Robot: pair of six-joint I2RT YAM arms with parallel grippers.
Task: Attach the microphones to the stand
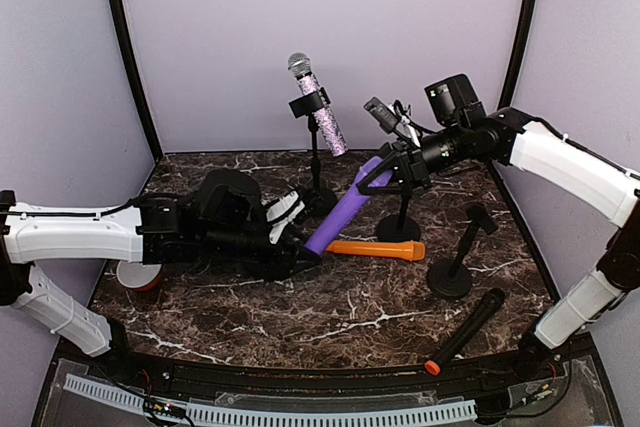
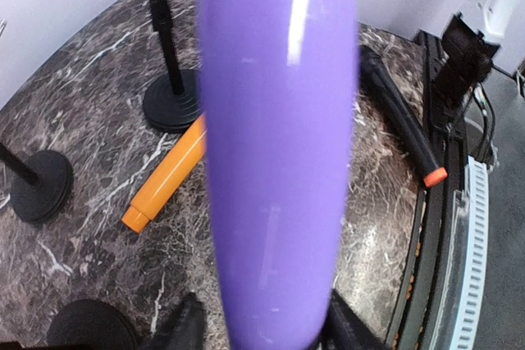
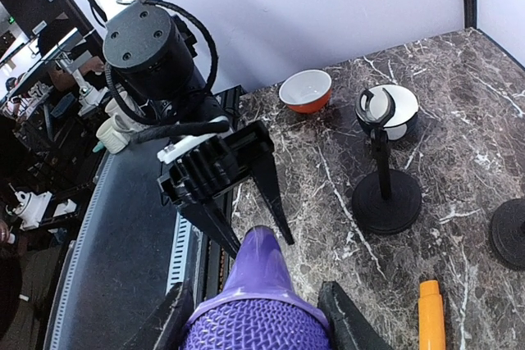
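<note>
The purple microphone [image 1: 345,209] hangs tilted above the table between both arms. My right gripper [image 1: 380,173] is shut on its mesh head [image 3: 254,329]. My left gripper [image 1: 304,253] stands slightly open around the tail end, with a small gap beside one finger [image 2: 182,327]. In the right wrist view the left gripper [image 3: 263,246] flanks the tail tip. A glittery lilac microphone [image 1: 320,112] sits clipped in the back stand [image 1: 318,187]. The orange microphone [image 1: 375,249] lies flat under the purple one. A black microphone with an orange end [image 1: 465,332] lies at the front right.
Two bare stands [image 1: 402,225] [image 1: 452,272] rise right of centre, the first topped by a black clip [image 1: 384,114] by my right wrist. A red-and-white bowl [image 1: 140,275] peeks out under my left arm. Two bowls [image 3: 305,90] [image 3: 390,108] show in the right wrist view.
</note>
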